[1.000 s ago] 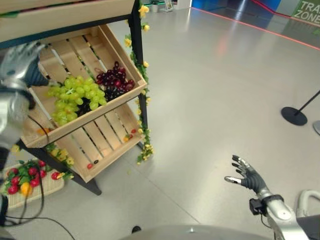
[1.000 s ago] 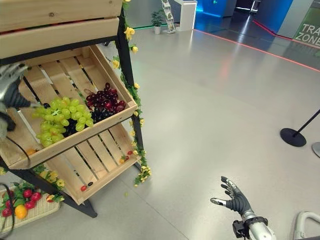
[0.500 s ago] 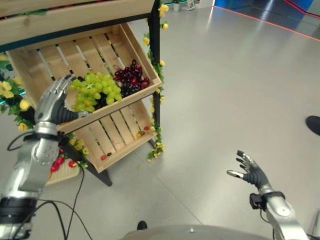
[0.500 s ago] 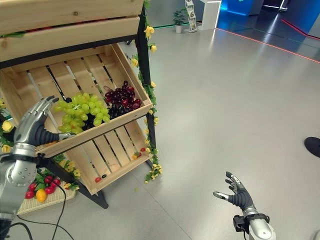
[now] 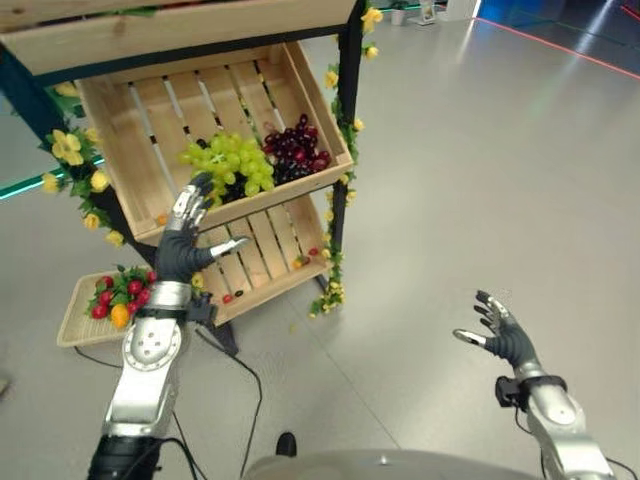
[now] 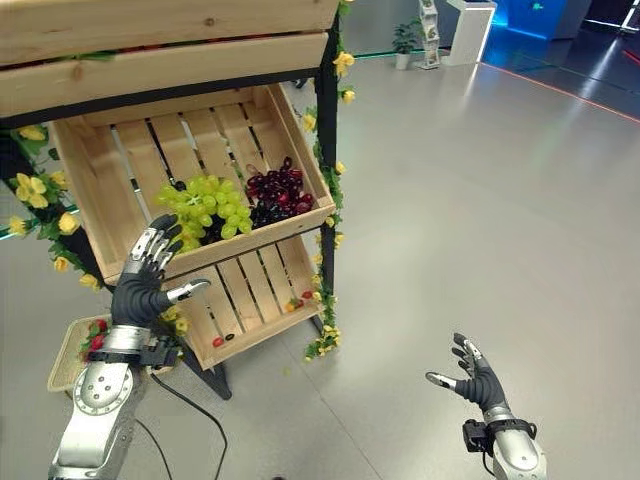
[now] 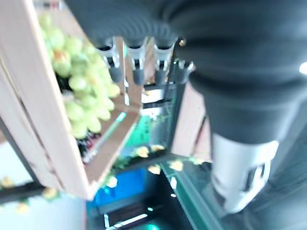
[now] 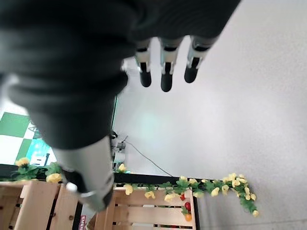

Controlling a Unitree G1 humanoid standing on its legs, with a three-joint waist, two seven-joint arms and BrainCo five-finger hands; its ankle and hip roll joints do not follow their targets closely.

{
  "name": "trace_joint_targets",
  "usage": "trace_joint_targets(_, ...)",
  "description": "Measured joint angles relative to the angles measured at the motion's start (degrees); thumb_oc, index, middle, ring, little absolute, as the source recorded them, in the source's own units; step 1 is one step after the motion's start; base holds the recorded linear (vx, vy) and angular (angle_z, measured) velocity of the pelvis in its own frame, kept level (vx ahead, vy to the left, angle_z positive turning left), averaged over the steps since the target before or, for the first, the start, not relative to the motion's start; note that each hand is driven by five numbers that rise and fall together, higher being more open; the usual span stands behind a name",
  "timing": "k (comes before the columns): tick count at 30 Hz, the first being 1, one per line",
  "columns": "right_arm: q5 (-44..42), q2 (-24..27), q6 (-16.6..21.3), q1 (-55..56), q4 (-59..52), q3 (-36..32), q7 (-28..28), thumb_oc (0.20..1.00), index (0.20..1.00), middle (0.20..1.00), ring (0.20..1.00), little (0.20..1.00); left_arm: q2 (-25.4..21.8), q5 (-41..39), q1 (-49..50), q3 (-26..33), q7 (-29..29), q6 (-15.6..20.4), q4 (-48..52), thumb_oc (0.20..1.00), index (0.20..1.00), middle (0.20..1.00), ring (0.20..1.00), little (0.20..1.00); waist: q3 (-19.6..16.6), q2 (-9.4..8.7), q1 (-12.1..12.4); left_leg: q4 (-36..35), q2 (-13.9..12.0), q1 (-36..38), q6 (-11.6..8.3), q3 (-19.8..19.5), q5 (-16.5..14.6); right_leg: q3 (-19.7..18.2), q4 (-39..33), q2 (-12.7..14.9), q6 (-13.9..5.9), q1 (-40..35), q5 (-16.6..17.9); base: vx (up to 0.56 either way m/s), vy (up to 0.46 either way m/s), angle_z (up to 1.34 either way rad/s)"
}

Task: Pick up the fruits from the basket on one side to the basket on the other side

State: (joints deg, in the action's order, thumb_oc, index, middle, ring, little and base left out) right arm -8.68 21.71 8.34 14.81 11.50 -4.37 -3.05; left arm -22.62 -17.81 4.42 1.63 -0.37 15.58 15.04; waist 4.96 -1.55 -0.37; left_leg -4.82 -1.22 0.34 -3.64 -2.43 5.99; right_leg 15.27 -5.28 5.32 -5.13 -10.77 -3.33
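Note:
A tilted wooden crate (image 5: 150,170) on a stand holds a bunch of green grapes (image 5: 228,160) and a bunch of dark red grapes (image 5: 298,150). On the floor to the stand's left lies a flat wicker basket (image 5: 75,325) with red and orange fruits (image 5: 118,300). My left hand (image 5: 182,255) is raised in front of the crate's front board, just below the green grapes (image 7: 79,81), open and holding nothing. Out to the right, my right hand (image 5: 500,338) hangs open over the bare floor, fingers (image 8: 165,72) spread.
A lower slatted crate (image 5: 262,255) under the grape crate holds a few small red fruits (image 5: 228,297). Another wooden crate (image 6: 150,60) sits above. Yellow flower garlands (image 5: 330,285) trail down the black post (image 5: 345,120). Grey floor stretches wide to the right.
The camera has swung, so the stand sits further right. My left hand has dropped from the crate's left end to in front of its front board. My right hand stays open.

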Motion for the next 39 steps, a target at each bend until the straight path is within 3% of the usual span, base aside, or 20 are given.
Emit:
trace_joint_targets(7,-0.1,-0.8,0.5,0.5,1.1,0.2,1.3,1.000,1.000,1.000,1.000,1.000,3.6,-10.4,6.6,-5.1,-3.6,-0.3,-0.1,1.000,1.000,1.000,1.000,1.000,0.7,-0.26,1.4,1.0,0.0,-0.9,-0.55,-3.2,0.4,2.6,0.0,-0.9,0.17,-1.2,-0.8,-0.09,-0.091,0.25)
trace_joint_targets(22,-3.4,-1.0,3.4,-1.3,0.5,-1.9,4.0,1.000,1.000,1.000,1.000,1.000,2.9,-10.5,12.1,-5.6,-4.7,-1.4,-5.5,1.000,1.000,1.000,1.000,1.000,3.9,2.02,1.4,3.4,-1.0,-2.1,-2.08,-7.1,0.8,4.6,0.0,-3.4,1.91,-3.6,-1.8,-0.05,-0.065,0.16)
trace_joint_targets(29,-3.4,-1.0,3.9,-1.8,0.1,-1.9,4.5,1.000,1.000,1.000,1.000,1.000,2.8,-10.5,12.2,-6.3,-4.7,-1.4,-5.5,1.000,1.000,1.000,1.000,1.000,4.1,1.80,1.3,3.9,-1.2,-2.0,-2.32,-7.2,0.6,4.8,1.7,-3.5,2.54,-3.1,-2.4,-0.04,-0.022,0.00)
trace_joint_targets(31,-3.4,-0.9,4.0,-2.5,-0.2,-1.7,4.5,1.000,1.000,1.000,1.000,1.000,1.9,-10.5,12.5,-6.3,-4.8,-1.3,-5.5,1.000,1.000,1.000,1.000,1.000,5.7,2.14,1.9,5.5,-1.6,-3.3,-2.49,-7.2,0.5,5.1,3.7,-3.9,2.64,-1.8,-3.4,-0.22,-0.021,0.06)
trace_joint_targets(33,-3.4,-0.7,4.3,-2.6,0.0,-1.8,4.9,1.000,1.000,1.000,1.000,1.000,1.5,-10.5,11.6,-6.5,-4.8,-1.2,-6.0,1.000,1.000,1.000,1.000,1.000,7.7,3.08,3.1,6.3,-2.3,-5.6,-2.96,-7.6,1.3,6.1,4.0,-5.0,3.01,-0.9,-3.3,-0.22,-0.011,0.43)
trace_joint_targets(34,-3.3,-0.6,4.3,-2.7,-0.1,-1.8,5.5,1.000,1.000,1.000,1.000,1.000,1.4,-10.4,10.9,-6.7,-4.7,-1.3,-7.0,1.000,1.000,1.000,1.000,1.000,8.4,3.88,3.0,4.5,-2.2,-6.2,-2.78,-7.3,4.0,8.0,4.0,-5.6,3.89,-0.7,-3.1,-0.19,-0.018,0.76)
trace_joint_targets(35,-3.3,-0.5,4.2,-3.0,-0.2,-1.7,5.7,1.000,1.000,1.000,1.000,1.000,1.2,-10.4,10.9,-6.7,-4.7,-1.3,-7.2,1.000,1.000,1.000,1.000,1.000,8.5,4.39,3.4,1.6,-2.6,-5.9,-4.30,-8.4,6.4,8.5,4.9,-6.4,4.59,0.1,-3.4,-0.22,-0.041,1.18)
trace_joint_targets(36,-3.3,-0.6,4.2,-3.4,-1.4,-1.7,5.9,1.000,1.000,1.000,1.000,1.000,1.0,-10.4,9.3,-6.2,-4.7,-1.1,-6.6,1.000,1.000,1.000,1.000,1.000,9.1,3.47,2.5,0.0,-2.6,-7.1,-8.37,-8.9,9.2,10.5,5.0,-4.9,5.84,1.8,-3.5,-0.09,-0.007,0.74)
trace_joint_targets(37,-3.3,-0.9,4.1,-4.2,-1.3,-1.2,5.8,1.000,1.000,1.000,1.000,1.000,1.2,-10.4,9.5,-5.6,-4.6,-0.8,-6.9,1.000,1.000,1.000,1.000,1.000,9.4,2.02,4.0,2.5,-1.6,-7.5,-7.35,-7.4,6.2,10.6,5.2,-3.4,6.19,2.6,-3.4,-0.14,-0.008,0.46)
trace_joint_targets(38,-3.3,-1.3,4.2,-5.3,-2.2,-1.2,5.7,1.000,1.000,1.000,1.000,1.000,0.8,-10.4,10.1,-5.2,-4.6,-0.8,-7.5,1.000,1.000,1.000,1.000,1.000,9.5,-0.74,5.7,10.7,0.9,-7.5,-4.94,-1.9,0.6,10.7,5.0,-0.6,5.57,3.1,-2.0,-0.11,0.045,0.07)
trace_joint_targets(39,-3.3,-1.1,4.2,-5.9,-2.5,-1.4,5.7,1.000,1.000,1.000,1.000,1.000,0.8,-10.4,9.7,-5.2,-4.7,-0.8,-8.1,1.000,1.000,1.000,1.000,1.000,9.5,-1.79,5.4,16.7,0.9,-7.5,-4.77,1.3,-2.6,12.6,4.5,0.7,5.48,2.6,-1.6,-0.08,0.087,0.44)
